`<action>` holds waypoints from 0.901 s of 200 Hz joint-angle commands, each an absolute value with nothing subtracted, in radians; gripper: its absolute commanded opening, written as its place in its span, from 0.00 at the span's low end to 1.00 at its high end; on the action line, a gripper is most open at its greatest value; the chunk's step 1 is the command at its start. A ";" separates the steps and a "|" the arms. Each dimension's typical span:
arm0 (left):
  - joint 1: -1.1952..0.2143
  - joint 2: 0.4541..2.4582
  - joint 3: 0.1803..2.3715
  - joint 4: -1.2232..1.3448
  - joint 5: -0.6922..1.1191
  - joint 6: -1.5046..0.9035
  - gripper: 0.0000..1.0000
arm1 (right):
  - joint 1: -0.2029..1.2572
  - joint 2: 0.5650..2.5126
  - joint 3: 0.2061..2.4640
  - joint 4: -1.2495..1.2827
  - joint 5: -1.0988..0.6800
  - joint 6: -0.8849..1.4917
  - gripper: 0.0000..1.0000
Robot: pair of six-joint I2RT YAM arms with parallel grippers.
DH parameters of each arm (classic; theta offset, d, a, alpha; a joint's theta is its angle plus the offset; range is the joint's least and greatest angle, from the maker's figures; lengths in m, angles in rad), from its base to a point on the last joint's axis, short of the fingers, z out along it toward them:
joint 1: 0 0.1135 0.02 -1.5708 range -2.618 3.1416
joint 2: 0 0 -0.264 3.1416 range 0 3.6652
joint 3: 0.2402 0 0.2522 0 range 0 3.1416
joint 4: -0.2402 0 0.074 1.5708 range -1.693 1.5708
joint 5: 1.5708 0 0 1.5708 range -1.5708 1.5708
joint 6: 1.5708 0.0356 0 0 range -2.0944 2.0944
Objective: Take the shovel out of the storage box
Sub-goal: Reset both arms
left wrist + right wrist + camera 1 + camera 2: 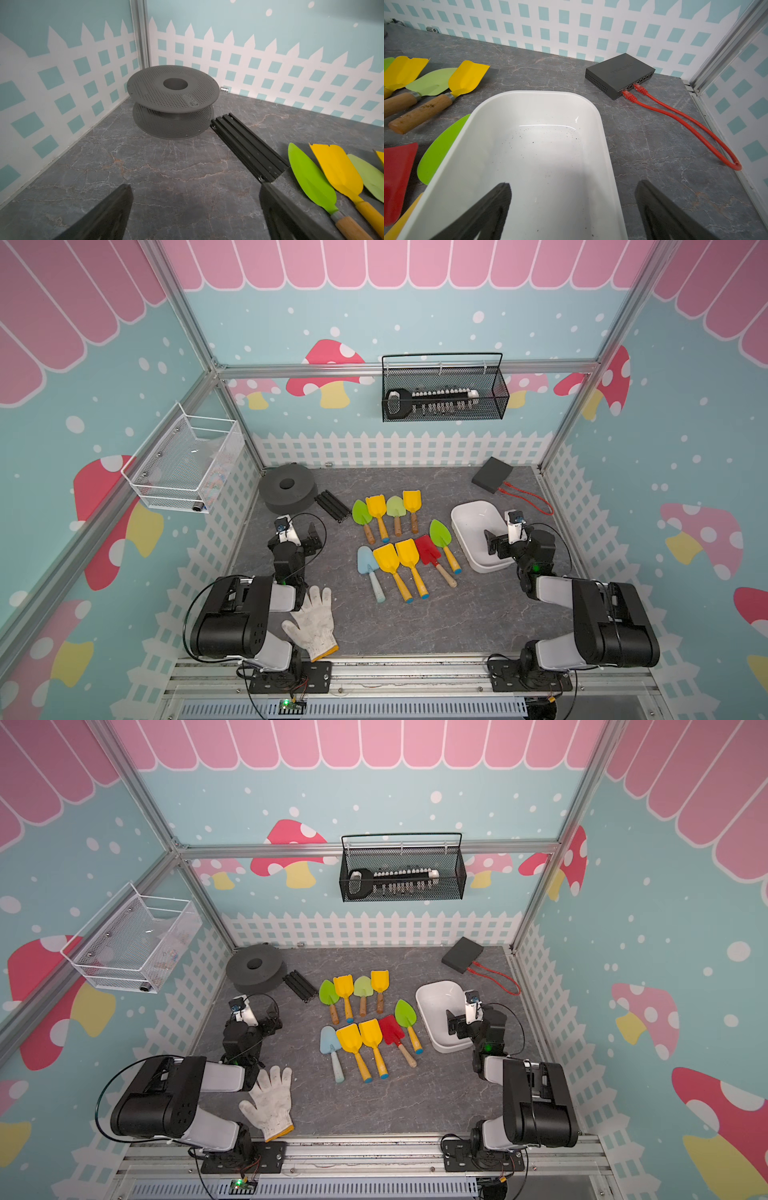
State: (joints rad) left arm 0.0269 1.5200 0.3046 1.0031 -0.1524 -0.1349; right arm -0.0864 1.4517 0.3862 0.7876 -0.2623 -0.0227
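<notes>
The storage box, a shallow white tub, stands on the right of the table; in the right wrist view the inside of the box shows only dark specks. Several toy shovels lie in two rows on the table left of it. A green shovel and a red one lie closest to the box. My right gripper hangs open over the box's near end. In its wrist view the right gripper straddles one long wall. My left gripper is open over bare table, holding nothing.
A grey spool and a black rail sit at the back left. A black switch with a red cable is behind the box. A white glove lies by the left arm. Mesh baskets hang on the walls.
</notes>
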 commanded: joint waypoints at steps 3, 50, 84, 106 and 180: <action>-0.014 1.525 0.395 0.857 -0.127 -0.062 0.99 | -0.070 1.468 0.380 0.840 -0.253 -0.044 0.99; -0.026 1.528 0.405 0.841 -0.129 -0.048 0.99 | -0.045 1.497 0.375 0.856 -0.209 -0.063 0.99; -0.028 1.531 0.403 0.849 -0.130 -0.047 0.99 | -0.043 1.530 0.353 0.942 -0.190 -0.048 0.99; -0.027 1.531 0.403 0.850 -0.130 -0.048 0.99 | -0.043 1.526 0.359 0.925 -0.184 -0.048 0.99; -0.027 1.531 0.403 0.850 -0.130 -0.046 0.99 | -0.041 1.517 0.368 0.886 -0.178 -0.053 0.99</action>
